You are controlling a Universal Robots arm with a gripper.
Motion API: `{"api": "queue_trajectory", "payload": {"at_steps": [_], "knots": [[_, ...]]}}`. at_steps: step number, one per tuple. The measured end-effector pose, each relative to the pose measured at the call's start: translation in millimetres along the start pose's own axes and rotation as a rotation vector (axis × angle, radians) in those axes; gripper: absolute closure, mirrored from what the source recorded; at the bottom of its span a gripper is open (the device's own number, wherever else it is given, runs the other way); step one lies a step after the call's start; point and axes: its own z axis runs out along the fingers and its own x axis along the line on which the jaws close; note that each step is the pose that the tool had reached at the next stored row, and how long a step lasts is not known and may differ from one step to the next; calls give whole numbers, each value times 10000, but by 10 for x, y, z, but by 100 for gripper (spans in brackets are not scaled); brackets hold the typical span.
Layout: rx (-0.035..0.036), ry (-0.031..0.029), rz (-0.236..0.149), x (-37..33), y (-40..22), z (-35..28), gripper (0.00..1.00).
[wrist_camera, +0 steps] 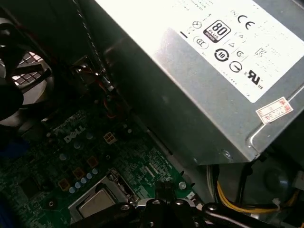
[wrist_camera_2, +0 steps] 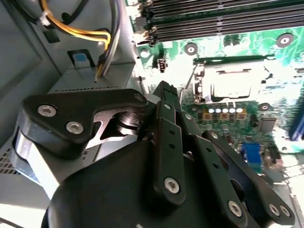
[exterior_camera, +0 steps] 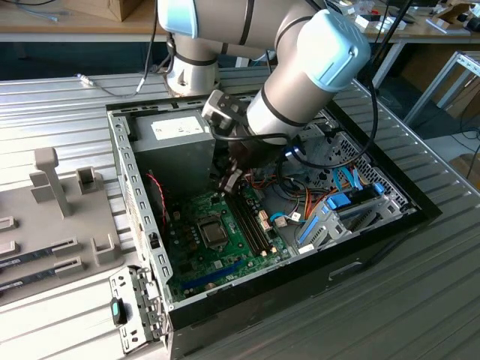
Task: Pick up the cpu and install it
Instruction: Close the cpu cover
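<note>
The cpu [wrist_camera_2: 232,83] is a silvery square lying flat inside the metal socket frame on the green motherboard [wrist_camera_2: 280,61]; the exterior view has the cpu [exterior_camera: 212,232] mid-board and the first wrist view has the cpu [wrist_camera: 95,203] beside the black fingers. My gripper [exterior_camera: 229,184] hangs inside the open computer case, a little above the board between the power supply and the socket. In the second wrist view the gripper [wrist_camera_2: 165,88] has its black fingers [wrist_camera_2: 167,137] closed to a narrow tip with nothing between them. The gripper [wrist_camera: 164,187] stays off the cpu.
The grey power supply [exterior_camera: 176,139] stands close behind the gripper, with yellow and black wires [wrist_camera_2: 80,31] beside it. Memory slots [exterior_camera: 251,221] run along the socket. A blue drive bay [exterior_camera: 337,206] and cables fill the case's right. A grey parts fixture [exterior_camera: 52,217] lies outside, left.
</note>
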Motion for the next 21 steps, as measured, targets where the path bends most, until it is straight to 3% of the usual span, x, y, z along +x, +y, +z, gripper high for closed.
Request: {"api": "queue_trajectory", "payload": {"at_steps": [2, 4, 7, 9, 15, 18, 21], "knots": [[84, 119, -70, 4, 3, -2, 89], [201, 285, -187, 18, 6, -11, 89], [283, 394, -233, 50, -12, -18, 89], [312, 434, -246, 70, -25, -22, 89], [334, 461, -262, 155, -81, -81, 89], [370, 503, -249, 196, -113, -91, 89], [371, 562, -234, 258, -184, -101, 89]]}}
